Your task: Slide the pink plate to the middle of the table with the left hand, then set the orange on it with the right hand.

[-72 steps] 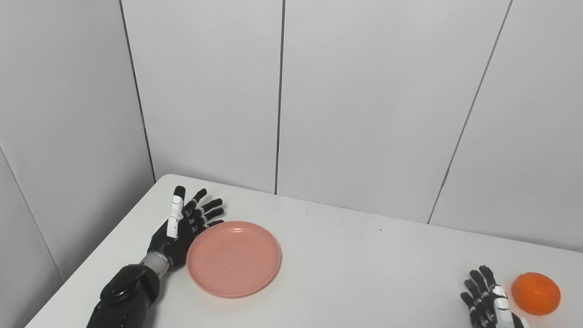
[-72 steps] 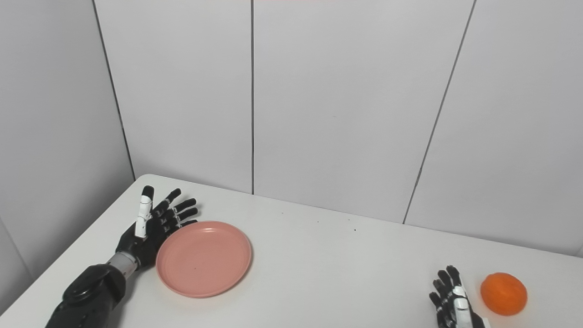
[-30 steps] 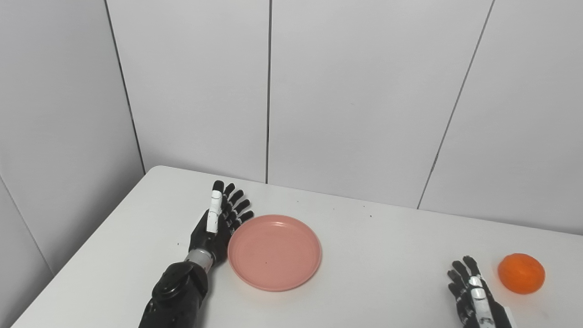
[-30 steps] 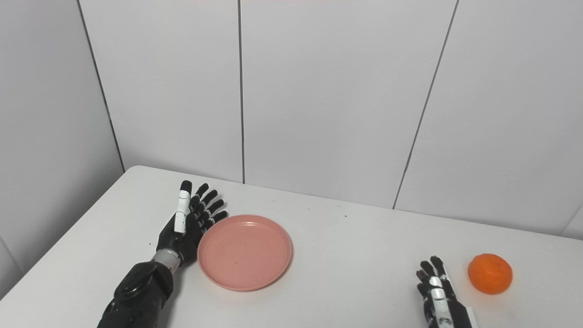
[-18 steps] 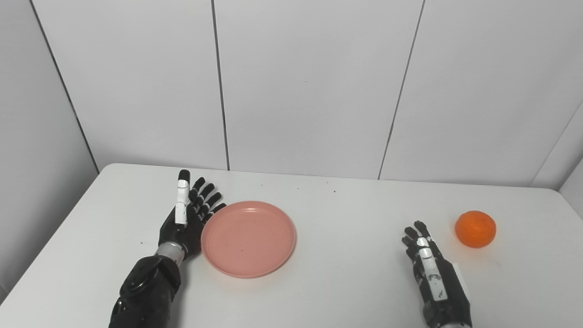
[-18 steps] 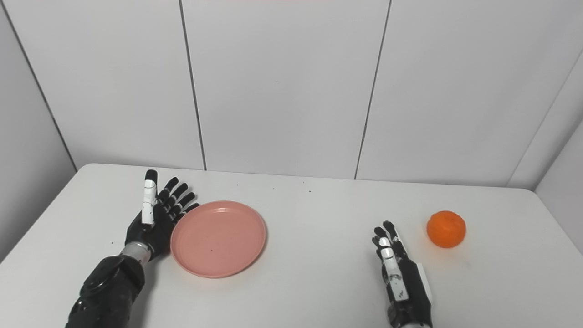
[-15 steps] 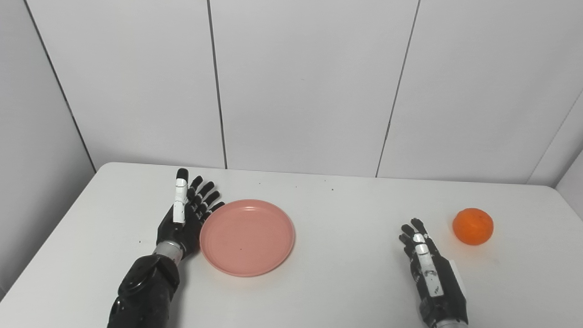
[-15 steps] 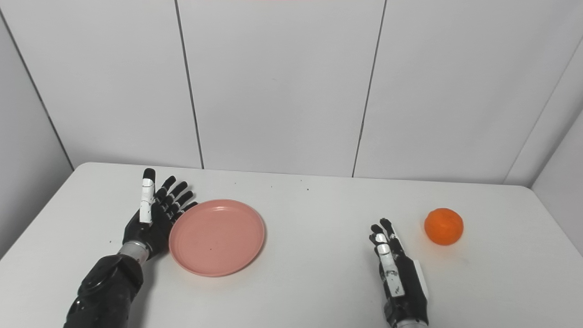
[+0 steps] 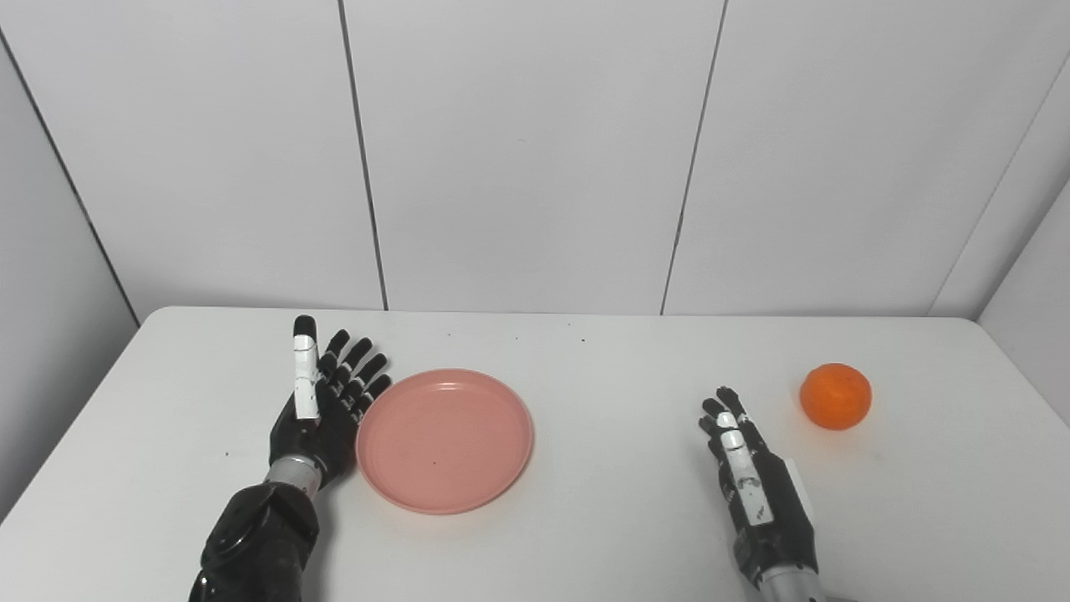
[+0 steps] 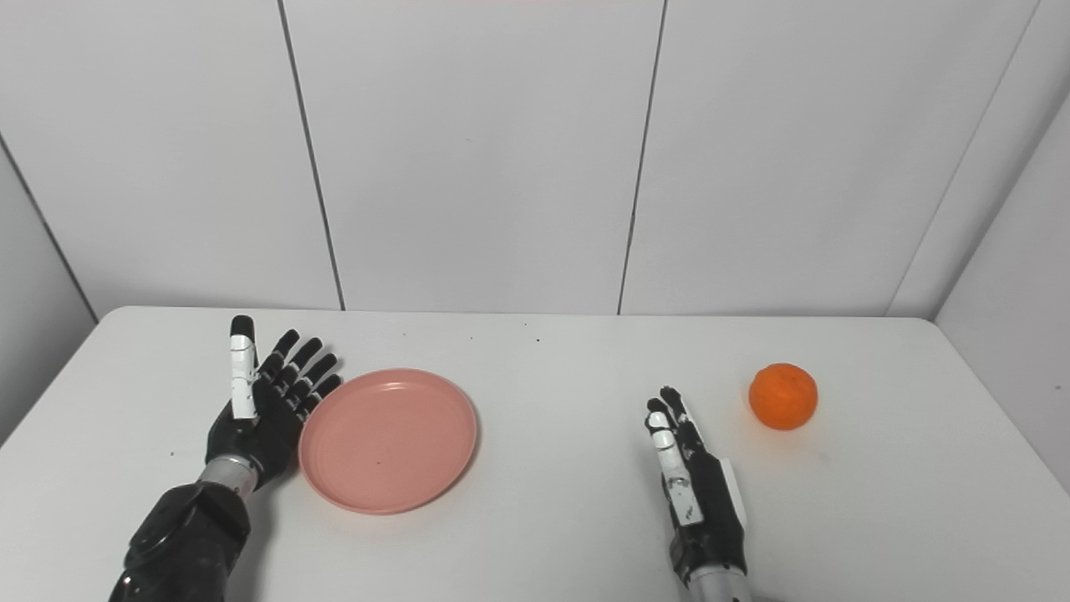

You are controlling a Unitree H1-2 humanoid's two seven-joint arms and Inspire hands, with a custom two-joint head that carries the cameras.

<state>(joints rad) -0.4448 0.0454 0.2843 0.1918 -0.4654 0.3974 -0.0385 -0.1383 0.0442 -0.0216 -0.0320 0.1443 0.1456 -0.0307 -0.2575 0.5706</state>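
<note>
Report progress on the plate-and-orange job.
Done: nothing complete. The plate sits left of the table's middle. In hand: the open left hand stands against the plate's left rim, placed to push. Left: finishing the slide, then the orange, which lies untouched on the table beyond the open right hand.

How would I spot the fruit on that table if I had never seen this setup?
Start at the white table and look to its right side, past the right robot hand. The orange sits there alone, touching nothing. It is the only round, bright orange thing; the pink plate is flat.
</note>
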